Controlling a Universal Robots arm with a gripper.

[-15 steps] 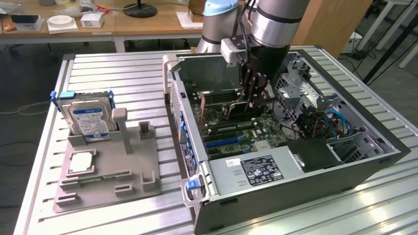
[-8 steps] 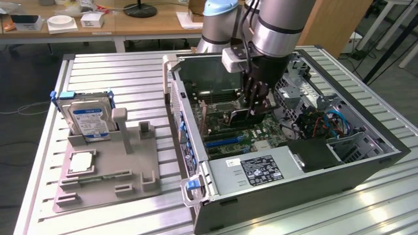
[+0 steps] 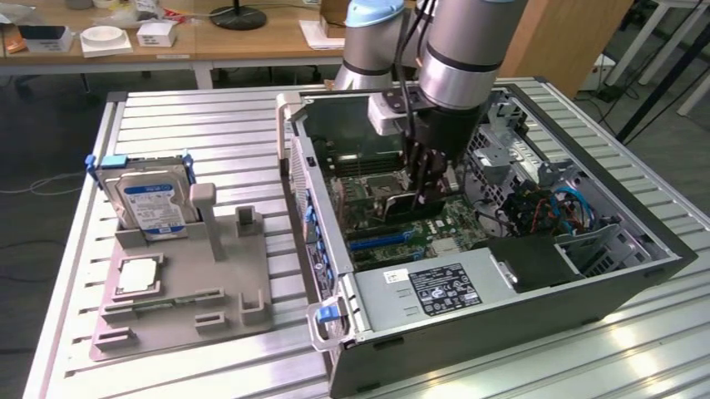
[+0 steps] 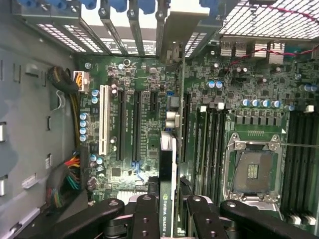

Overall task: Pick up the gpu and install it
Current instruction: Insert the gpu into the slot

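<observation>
The gpu [image 4: 167, 169], a thin black circuit card with a pale metal end bracket, hangs edge-on in the lower middle of the wrist view, clamped between the black fingers [image 4: 145, 219] of the gripper [image 4: 167, 221]. It is held on edge, I'd say, so its lower contact edge can meet a slot squarely. Its bracket end points toward the row of blue-clipped rear slot covers [image 4: 124, 15] along the upper edge of that frame, where the bracket would have to seat.

Beneath the card lies the green motherboard [image 4: 259, 84], with a white expansion slot [image 4: 103, 119] and long black expansion slots [image 4: 135, 124] left of centre; the card sits above them, though whether it touches one I cannot tell.

In the exterior view, the silver-and-grey robot arm [image 3: 461, 58] reaches straight down from the upper middle into the open black computer case [image 3: 500, 307], lying on its side so the board faces up. At the exterior view's left, well apart, a grey parts holder [image 3: 222, 283] props a silver hard drive with a blue-white label [image 3: 150, 204] on the ribbed metal table [image 3: 211, 125].
</observation>
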